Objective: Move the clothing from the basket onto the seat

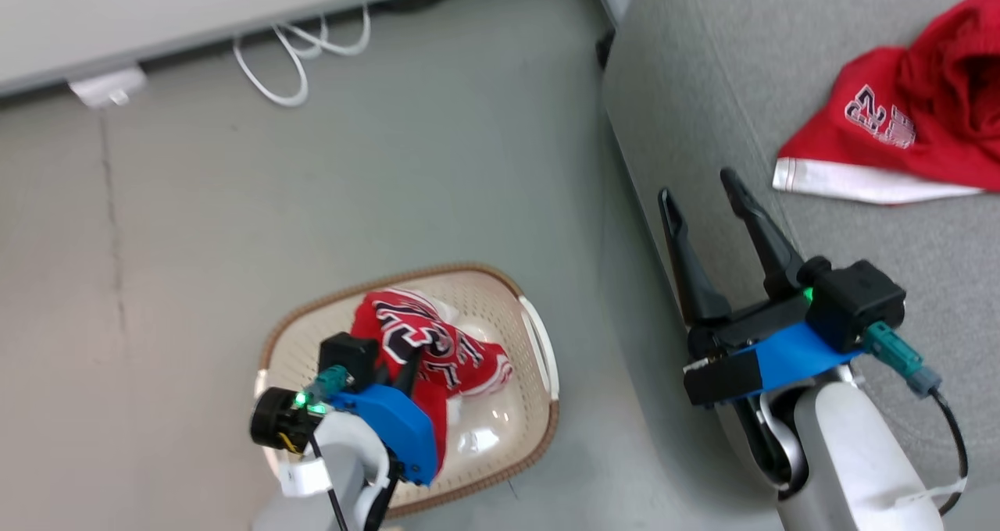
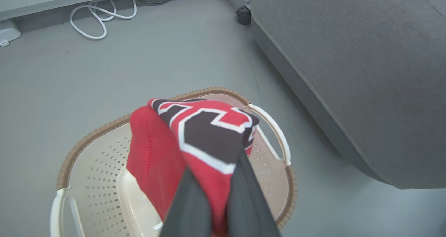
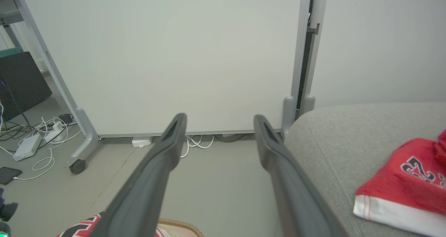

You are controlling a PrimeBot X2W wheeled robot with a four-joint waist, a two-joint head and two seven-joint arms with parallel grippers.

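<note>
A red garment [image 1: 422,336] with black-and-white numbers hangs bunched above the cream basket [image 1: 469,269], with my left gripper [image 1: 402,375] shut on it. In the left wrist view the two dark fingers [image 2: 190,202] pinch the red cloth [image 2: 209,132] over the middle of the basket. A second red garment [image 1: 883,140] with white trim lies on the light grey seat [image 1: 703,86] at the upper right. My right gripper [image 1: 697,186] stands open over the seat's left edge, holding nothing. The right wrist view shows the open gripper [image 3: 219,117], the seat [image 3: 348,132] and that garment [image 3: 400,181].
The basket stands on grey floor just left of the seat. White cables [image 1: 297,55] and a white adapter [image 1: 105,86] lie along the far wall panel. A black castor [image 2: 243,14] sits at the seat's far corner. More cables and a wheeled panel foot [image 3: 78,165] lie beyond.
</note>
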